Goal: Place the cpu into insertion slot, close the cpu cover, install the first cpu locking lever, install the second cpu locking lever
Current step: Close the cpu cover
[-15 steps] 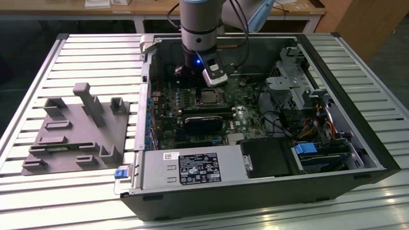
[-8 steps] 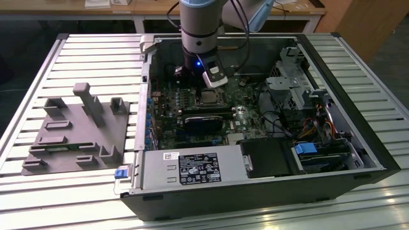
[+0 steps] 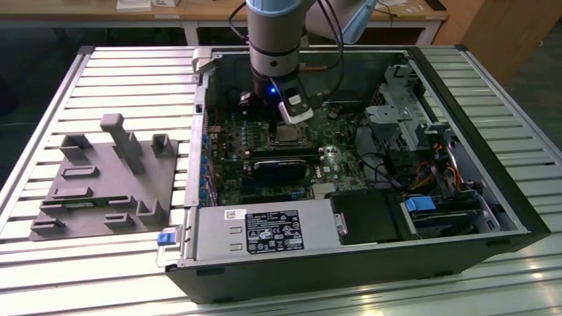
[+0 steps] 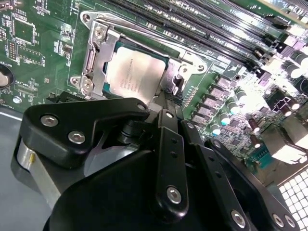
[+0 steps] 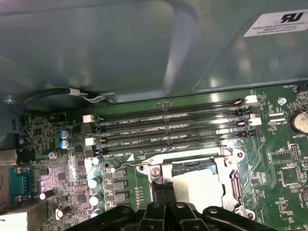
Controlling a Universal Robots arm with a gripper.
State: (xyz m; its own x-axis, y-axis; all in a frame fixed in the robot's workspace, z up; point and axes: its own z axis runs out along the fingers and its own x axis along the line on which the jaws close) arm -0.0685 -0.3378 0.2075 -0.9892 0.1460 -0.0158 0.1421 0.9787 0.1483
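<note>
The cpu (image 4: 137,72) lies flat in the insertion slot (image 3: 283,135) on the green board, its silver-grey top showing through a square window. The cpu cover (image 4: 96,62) rests down around the chip as a silvery frame. A thin metal locking lever (image 4: 144,25) runs along one side of the socket. My gripper (image 4: 166,102) hangs low over the socket's edge, beside the chip, its two black fingers (image 5: 157,192) pressed together. In the first wrist view the chip (image 5: 197,188) sits just beside the fingertips. I cannot tell whether anything is pinched between them.
Long black memory slots (image 5: 168,130) run beside the socket, with the case wall (image 5: 144,48) behind them. Capacitors (image 5: 94,183) stand close by. A grey fixture block (image 3: 105,178) lies on the slatted table at the exterior view's left. Cables and drive bays (image 3: 404,164) crowd the exterior view's right.
</note>
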